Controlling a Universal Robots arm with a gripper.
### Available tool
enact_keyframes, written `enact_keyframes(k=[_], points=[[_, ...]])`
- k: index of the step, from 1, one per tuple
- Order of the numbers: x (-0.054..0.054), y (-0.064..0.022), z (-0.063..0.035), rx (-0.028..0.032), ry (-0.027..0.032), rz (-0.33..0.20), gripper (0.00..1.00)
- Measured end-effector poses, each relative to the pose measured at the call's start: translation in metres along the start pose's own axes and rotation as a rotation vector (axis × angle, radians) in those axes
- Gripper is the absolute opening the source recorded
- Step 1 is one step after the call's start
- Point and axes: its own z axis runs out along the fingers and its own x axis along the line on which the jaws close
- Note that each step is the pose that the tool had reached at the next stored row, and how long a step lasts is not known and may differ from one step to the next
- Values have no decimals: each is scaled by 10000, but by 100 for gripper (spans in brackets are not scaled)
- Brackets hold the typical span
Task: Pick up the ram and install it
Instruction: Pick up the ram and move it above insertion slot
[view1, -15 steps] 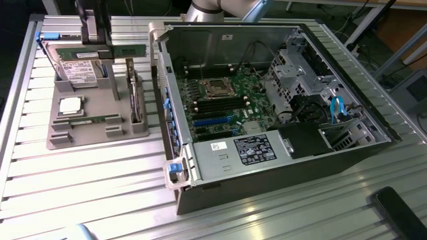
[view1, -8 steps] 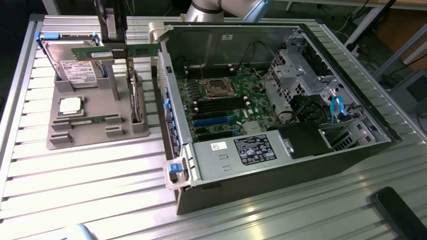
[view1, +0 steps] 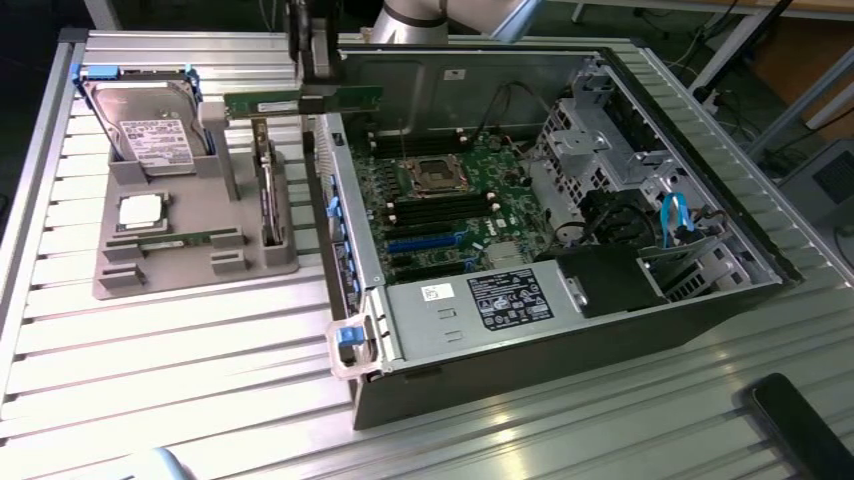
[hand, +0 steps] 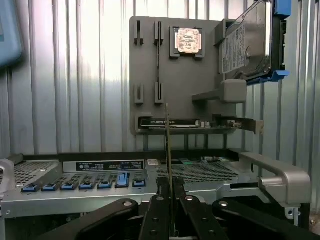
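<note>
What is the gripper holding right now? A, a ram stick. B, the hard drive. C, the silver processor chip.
A: the gripper is shut on the ram, a thin green stick held in the air by the open computer case.

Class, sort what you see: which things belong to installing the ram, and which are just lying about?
Job in hand:
- gripper, shut on the ram
- motherboard in the open computer case

Lying about, on the grey tray:
- second ram stick
- processor chip
- hard drive
- expansion card
</note>
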Motion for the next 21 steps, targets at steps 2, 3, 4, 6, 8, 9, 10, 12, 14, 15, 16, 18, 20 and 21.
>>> enact_keyframes(k=[2,3,4,6,8,9,10,12,14,15,16,18,20,21], points=[[0,-136,-3,-23,1,-47,14],[0,-218,-4,-37,1,-81,14],[0,-284,-5,-48,1,-110,14],[0,-459,-9,-79,4,-187,14],[0,-597,-11,-100,5,-263,14],[-1,-658,-13,-110,6,-293,14],[-1,-739,-15,-124,8,-329,14],[-1,-834,-16,-142,7,-368,14],[-1,-926,-18,-163,9,-405,14],[-1,-1042,-20,-191,9,-454,14],[-1,-1115,-22,-211,10,-483,14],[-1,-1256,-24,-242,11,-554,14],[-1,-1352,-26,-263,12,-607,14],[-1,-1371,-26,-268,12,-622,14]])
